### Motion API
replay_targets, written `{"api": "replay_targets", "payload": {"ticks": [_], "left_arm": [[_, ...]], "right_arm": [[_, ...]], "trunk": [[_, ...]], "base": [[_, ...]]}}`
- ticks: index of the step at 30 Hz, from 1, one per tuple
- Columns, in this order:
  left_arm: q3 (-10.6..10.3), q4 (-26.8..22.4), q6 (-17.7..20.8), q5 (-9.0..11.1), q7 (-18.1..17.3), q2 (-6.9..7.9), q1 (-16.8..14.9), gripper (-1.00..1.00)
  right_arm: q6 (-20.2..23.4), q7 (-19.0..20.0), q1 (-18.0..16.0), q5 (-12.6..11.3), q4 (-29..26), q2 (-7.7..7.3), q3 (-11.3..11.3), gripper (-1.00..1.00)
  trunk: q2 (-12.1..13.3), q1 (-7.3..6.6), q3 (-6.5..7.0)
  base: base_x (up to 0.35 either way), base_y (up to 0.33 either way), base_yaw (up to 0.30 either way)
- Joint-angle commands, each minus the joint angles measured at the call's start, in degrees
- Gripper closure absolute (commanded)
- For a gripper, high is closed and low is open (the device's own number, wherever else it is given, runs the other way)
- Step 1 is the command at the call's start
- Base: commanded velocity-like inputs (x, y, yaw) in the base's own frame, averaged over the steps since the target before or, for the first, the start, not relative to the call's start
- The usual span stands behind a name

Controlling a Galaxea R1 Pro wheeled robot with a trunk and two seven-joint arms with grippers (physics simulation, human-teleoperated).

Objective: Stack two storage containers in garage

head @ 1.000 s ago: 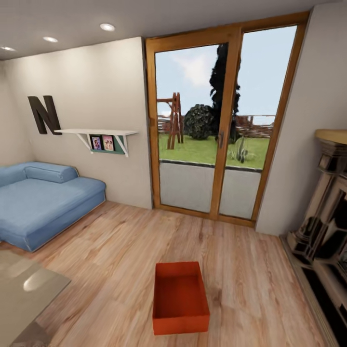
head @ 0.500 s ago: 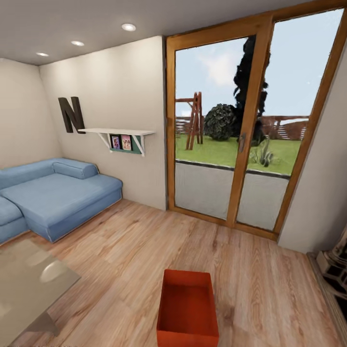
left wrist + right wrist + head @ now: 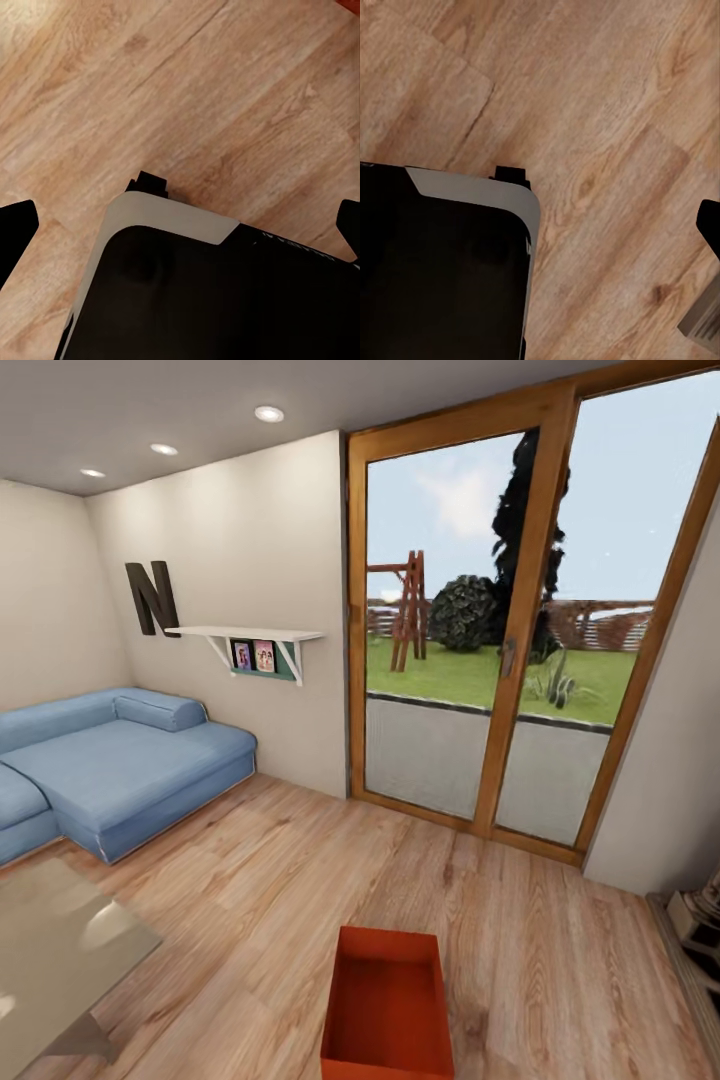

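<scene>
Storage container (image 3: 385, 1010), living room, wood floor (image 3: 250, 880), 6 o'clock: approach step. Next: close in, grasp. Claw states: both open.

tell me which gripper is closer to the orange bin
Probably left: the left gripper hangs near the storage container, an orange-red sliver at its view's edge. The right gripper hangs over wood-plank floor.
</scene>
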Motion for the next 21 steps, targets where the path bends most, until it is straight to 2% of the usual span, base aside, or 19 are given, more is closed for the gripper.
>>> {"api": "replay_targets", "payload": {"ticks": [1,5,16,21], "left_arm": [[-0.14,0.01,-0.07,0.32,-0.01,0.0,-0.03,-1.0],[-0.06,0.01,-0.07,0.36,-0.01,0.0,-0.03,-1.0],[-0.05,0.01,-0.07,0.41,-0.01,0.09,-0.03,-1.0],[-0.05,0.01,-0.07,0.41,-0.01,0.09,-0.03,-1.0]], "right_arm": [[-0.33,0.0,-0.07,-0.59,0.17,0.0,0.47,-1.0],[-0.33,0.09,-0.07,-0.45,0.17,-0.05,0.51,-1.0],[-0.33,-0.46,-0.07,-0.54,0.17,0.02,0.3,-1.0],[-0.33,-0.55,-0.07,-0.64,0.17,0.31,0.13,-1.0]], "trunk": [[-0.06,0.01,-0.08],[-0.06,0.01,-0.08],[-0.06,0.01,-0.08],[-0.06,0.01,-0.08]], "base": [[0.005,-0.002,0.001],[0.043,-0.03,0.0],[0.225,-0.158,0.0],[0.111,-0.039,-0.147]]}}
